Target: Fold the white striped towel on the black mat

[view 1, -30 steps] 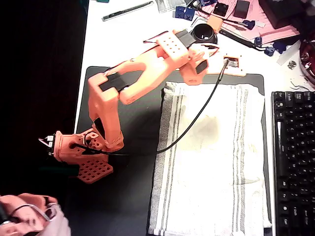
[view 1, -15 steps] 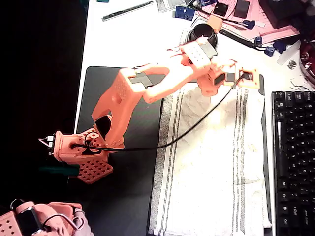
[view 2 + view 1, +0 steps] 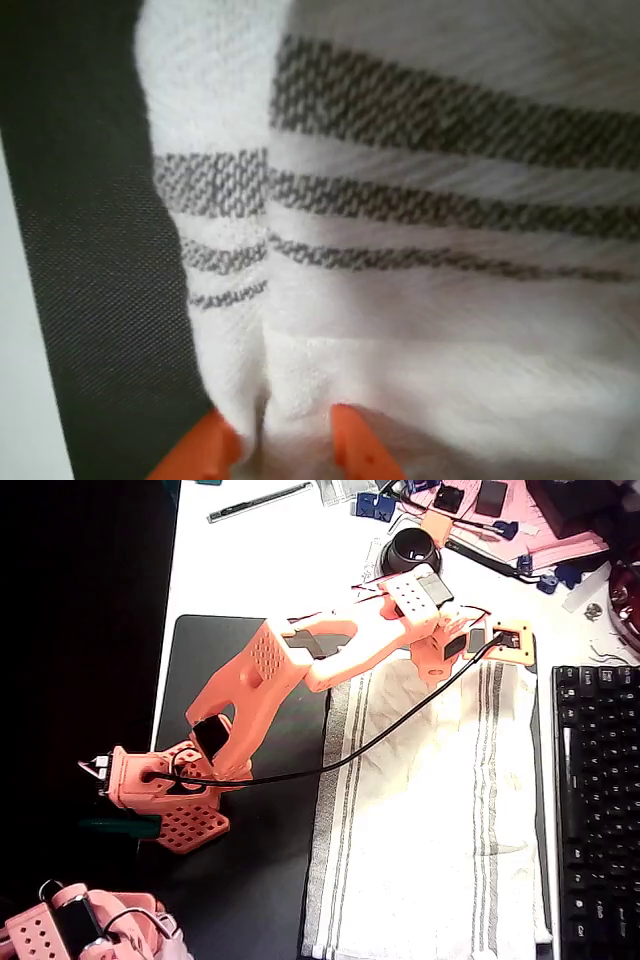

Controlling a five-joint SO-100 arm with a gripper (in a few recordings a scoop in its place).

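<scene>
The white striped towel (image 3: 440, 820) lies spread flat on the right part of the black mat (image 3: 250, 890), reaching the picture's bottom edge. My orange arm stretches from its base to the towel's far right corner, where my gripper (image 3: 508, 642) sits low on the cloth. In the wrist view the two orange fingertips (image 3: 205, 450) stand close together at the towel's (image 3: 420, 230) striped edge. A small ridge of fabric is pinched between them, so my gripper (image 3: 280, 452) is shut on the towel. The black mat (image 3: 90, 250) shows just left of the towel's edge.
A black keyboard (image 3: 600, 810) lies right beside the towel. A black round cup (image 3: 413, 548) and small clutter sit on the white table beyond the mat. My black cable (image 3: 400, 725) hangs across the towel. The arm's base (image 3: 165, 795) stands on the mat's left part.
The arm has swung right along the towel's far edge, from near its middle to the far right corner. In the last half second it shifted only slightly further right.
</scene>
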